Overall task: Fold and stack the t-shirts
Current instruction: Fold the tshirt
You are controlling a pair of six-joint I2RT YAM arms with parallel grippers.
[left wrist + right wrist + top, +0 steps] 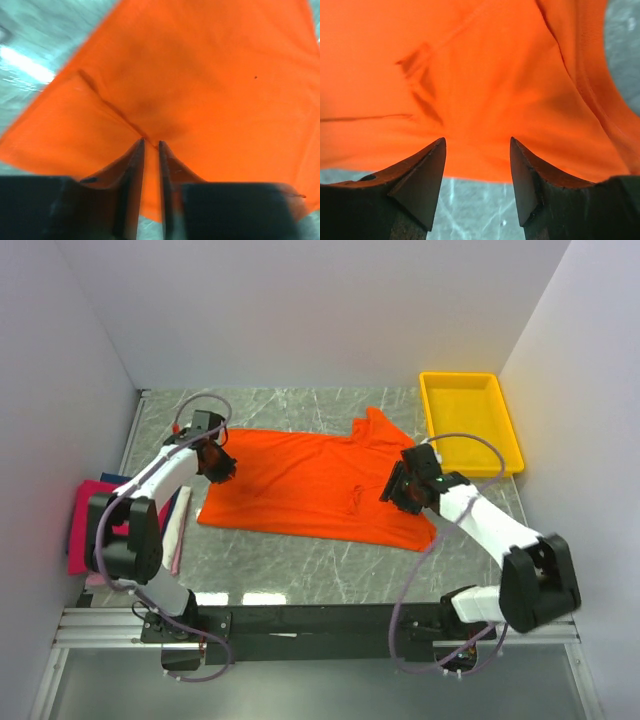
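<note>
Orange t-shirt [300, 485], one, yellow tray [509, 430], one

Orange tee [310, 485], yellow tray [468, 415], prob. pink stack [80, 525]

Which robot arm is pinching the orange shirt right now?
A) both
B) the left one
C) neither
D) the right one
C: the left gripper has its jaws nearly shut above the orange shirt; the right gripper holds its jaws apart.
</note>
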